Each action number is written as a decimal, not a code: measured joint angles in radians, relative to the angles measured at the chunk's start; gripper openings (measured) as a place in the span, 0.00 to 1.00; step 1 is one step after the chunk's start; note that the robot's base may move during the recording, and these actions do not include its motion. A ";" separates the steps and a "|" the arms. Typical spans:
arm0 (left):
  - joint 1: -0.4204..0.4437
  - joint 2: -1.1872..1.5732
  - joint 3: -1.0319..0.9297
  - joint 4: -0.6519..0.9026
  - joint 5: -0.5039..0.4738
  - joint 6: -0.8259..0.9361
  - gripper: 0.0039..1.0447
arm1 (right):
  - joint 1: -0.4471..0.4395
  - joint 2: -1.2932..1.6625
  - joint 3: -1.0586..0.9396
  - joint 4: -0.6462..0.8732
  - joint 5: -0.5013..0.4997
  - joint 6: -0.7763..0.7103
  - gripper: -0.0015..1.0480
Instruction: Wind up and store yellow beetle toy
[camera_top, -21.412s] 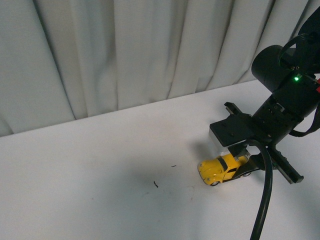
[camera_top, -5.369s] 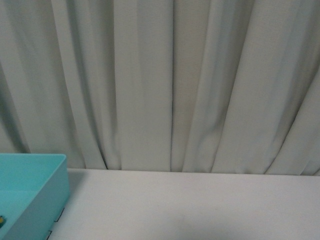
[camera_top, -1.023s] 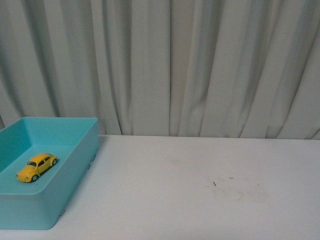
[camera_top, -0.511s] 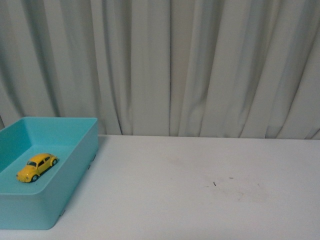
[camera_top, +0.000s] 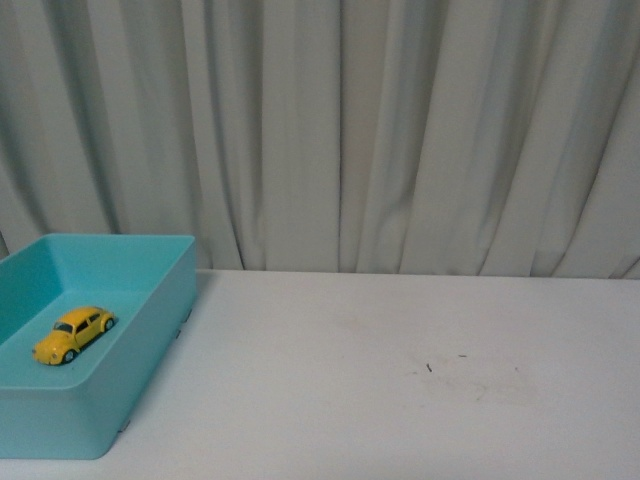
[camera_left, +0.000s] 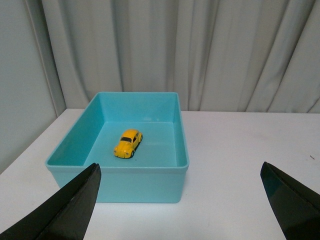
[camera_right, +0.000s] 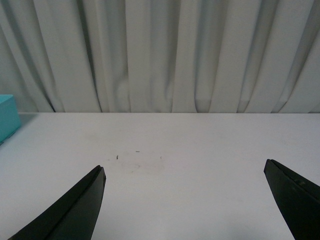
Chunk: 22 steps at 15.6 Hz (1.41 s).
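I am seeing the yellow beetle toy (camera_top: 73, 334) sitting in the teal bin (camera_top: 150, 340) at the front view's lower left, on the white worktop (camera_top: 400, 380). My left end effector (camera_left: 180, 205) and right end effector (camera_right: 185, 205) are both gaping wide, gripping nothing.

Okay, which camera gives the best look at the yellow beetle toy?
The left wrist view: the yellow beetle toy sits unobstructed, mid-floor in the teal bin. The front view shows it smaller, near the frame's left edge. The right wrist view misses it, catching only a bin corner.

We seem to face a staged test booth: a bare white worktop (camera_top: 400, 400) backed wall-to-wall by pale pleated curtains (camera_top: 400, 130).
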<state>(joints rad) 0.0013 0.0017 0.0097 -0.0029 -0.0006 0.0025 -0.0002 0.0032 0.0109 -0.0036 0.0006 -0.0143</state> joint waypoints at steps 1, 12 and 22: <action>0.000 0.000 0.000 0.001 0.000 0.000 0.94 | 0.000 0.000 0.000 0.002 0.000 0.000 0.94; 0.000 0.000 0.000 -0.002 0.000 -0.001 0.94 | 0.000 0.000 0.000 0.000 0.000 0.000 0.94; 0.000 0.000 0.000 -0.001 -0.001 -0.002 0.94 | 0.000 0.000 0.000 0.000 0.000 0.001 0.94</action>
<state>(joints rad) 0.0013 0.0021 0.0097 -0.0040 -0.0013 0.0006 -0.0002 0.0032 0.0109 -0.0032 0.0002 -0.0135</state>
